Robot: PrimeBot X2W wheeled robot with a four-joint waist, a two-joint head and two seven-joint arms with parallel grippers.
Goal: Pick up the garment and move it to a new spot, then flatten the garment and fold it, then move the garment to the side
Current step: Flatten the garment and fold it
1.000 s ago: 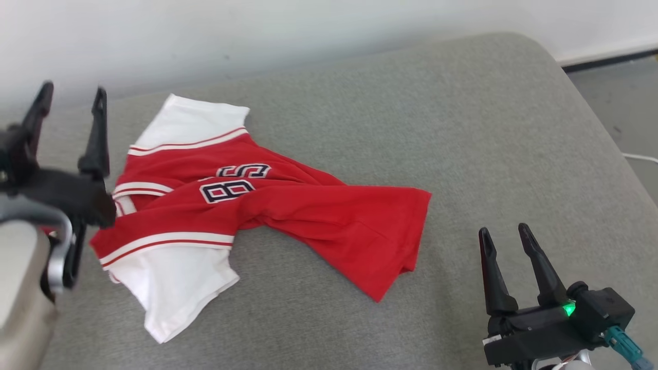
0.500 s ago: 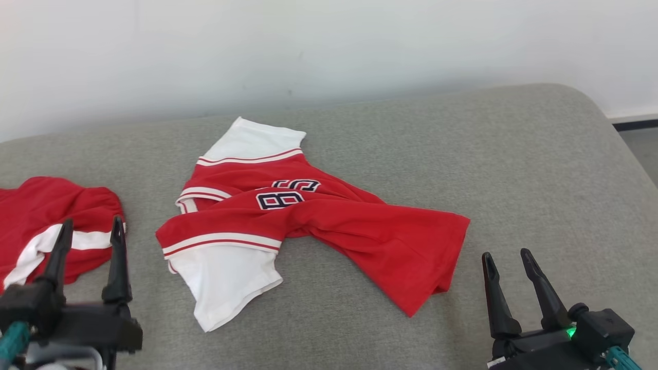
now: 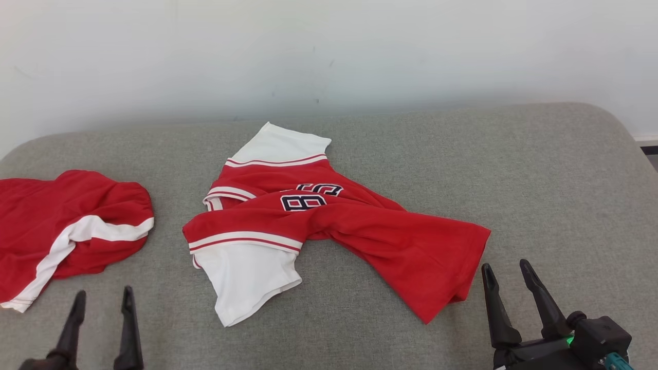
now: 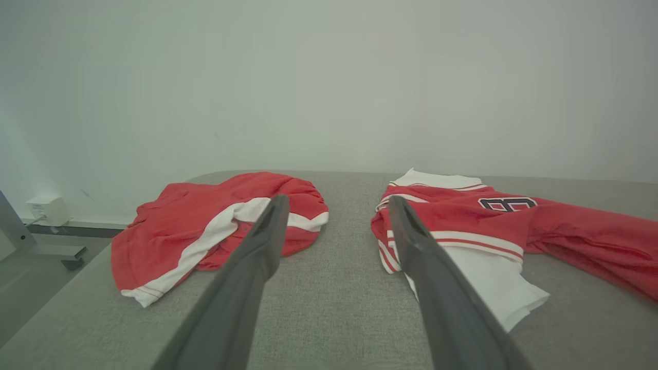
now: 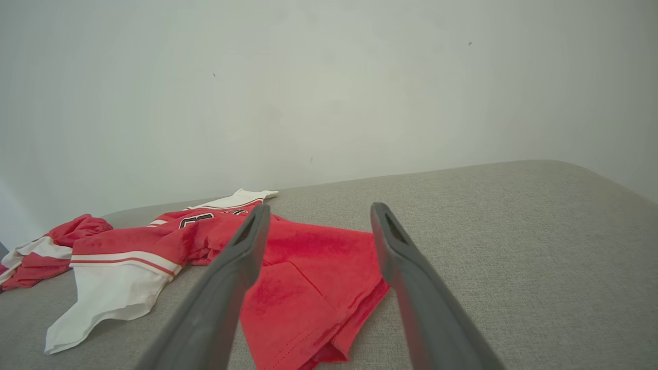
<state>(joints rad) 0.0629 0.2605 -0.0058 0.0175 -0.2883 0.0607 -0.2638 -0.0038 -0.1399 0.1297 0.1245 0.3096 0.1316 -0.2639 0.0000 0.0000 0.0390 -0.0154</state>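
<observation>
grey cushion (image 3: 540, 195) holds the twisted red-and-white garment (image 3: 329, 226) at its centre, 2nd red garment (image 3: 67, 226) at left. left gripper (image 3: 103, 303) and right gripper (image 3: 506, 275) hover spread wide, holding nothing.

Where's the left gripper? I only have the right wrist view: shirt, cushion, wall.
Observer: The left gripper is at the lower left of the head view, jaws open and holding nothing, just short of a second red-and-white garment.
Operator: Is it touching either garment?
Observer: Not that I can see. In the left wrist view its fingers frame the bare strip of grey cushion between that garment and the shirt.
Operator: Anything past the cushion's left end?
Observer: A small white box sits low against the wall there.
</observation>
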